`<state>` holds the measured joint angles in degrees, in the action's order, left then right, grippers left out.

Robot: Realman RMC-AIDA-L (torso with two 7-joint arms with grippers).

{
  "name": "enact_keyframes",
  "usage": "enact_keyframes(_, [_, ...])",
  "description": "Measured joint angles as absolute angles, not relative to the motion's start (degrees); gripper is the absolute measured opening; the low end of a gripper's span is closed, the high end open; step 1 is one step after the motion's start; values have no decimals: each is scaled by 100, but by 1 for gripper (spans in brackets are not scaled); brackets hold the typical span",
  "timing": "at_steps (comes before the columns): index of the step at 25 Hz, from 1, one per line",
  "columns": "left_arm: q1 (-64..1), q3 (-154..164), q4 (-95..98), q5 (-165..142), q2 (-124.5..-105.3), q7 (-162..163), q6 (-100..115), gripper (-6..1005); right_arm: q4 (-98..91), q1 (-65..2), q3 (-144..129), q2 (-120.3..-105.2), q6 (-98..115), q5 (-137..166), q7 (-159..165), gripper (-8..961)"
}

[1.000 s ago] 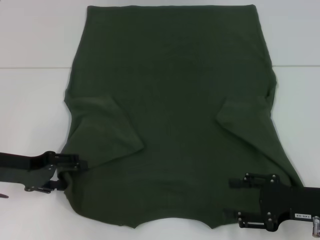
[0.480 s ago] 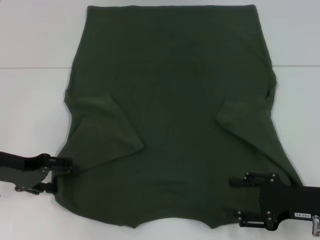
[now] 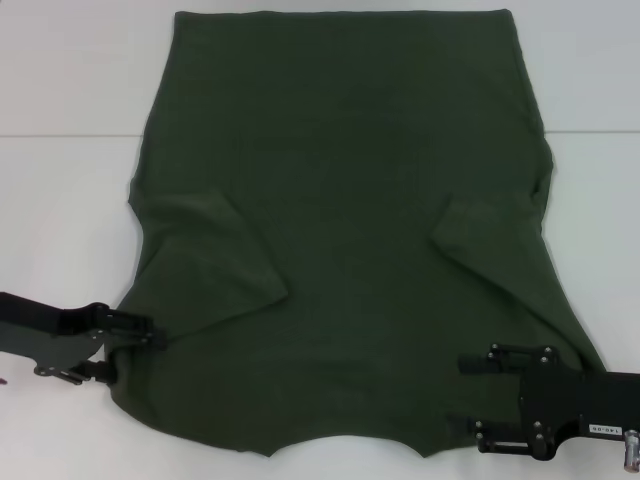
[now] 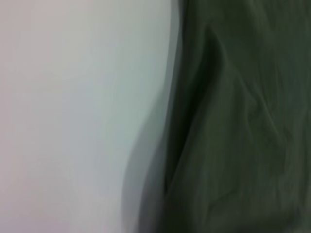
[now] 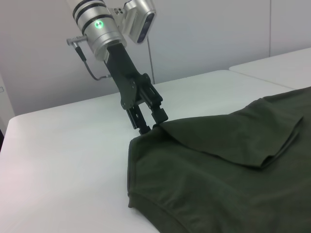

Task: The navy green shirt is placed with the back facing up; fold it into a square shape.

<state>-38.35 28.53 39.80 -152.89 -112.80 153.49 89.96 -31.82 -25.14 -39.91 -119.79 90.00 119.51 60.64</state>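
The navy green shirt (image 3: 340, 200) lies flat on the white table (image 3: 60, 220), plain back up, both short sleeves folded inward and the neckline toward me. My left gripper (image 3: 130, 352) is at the shirt's near-left edge, fingers apart, with the cloth edge between them. The right wrist view shows the left gripper (image 5: 154, 122) straddling the raised edge of the shirt (image 5: 218, 165). My right gripper (image 3: 465, 395) rests open over the near-right shoulder area. The left wrist view holds only the shirt (image 4: 243, 121) edge against the table.
White table (image 5: 58, 160) surface surrounds the shirt on the left and right. A seam line (image 3: 60, 136) crosses the table behind the sleeves. A grey wall (image 5: 209, 34) stands beyond the table in the right wrist view.
The left gripper drew back leftward, then came back right to the shirt's edge. The shirt's near-left corner now lies farther left than a second ago. The right arm has not moved.
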Motion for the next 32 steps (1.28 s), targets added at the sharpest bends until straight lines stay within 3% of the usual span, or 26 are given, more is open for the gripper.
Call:
enact_keyframes(15, [-3929, 3177, 4082, -15302, -11326, 15432, 8952, 920, -3200, -2560, -3990, -11979, 9000, 11943, 6064, 754])
enact_keyframes(21, [-3960, 3645, 4283, -15413, -11362, 15581, 8913, 856, -3203, -2602, -3990, -11979, 8972, 11945, 6064, 754])
enact_keyframes(32, [-4041, 3770, 4306, -15454, -11402, 15611, 8911, 850, -3183, -2619, -3965, -11979, 8921, 11952, 6064, 755])
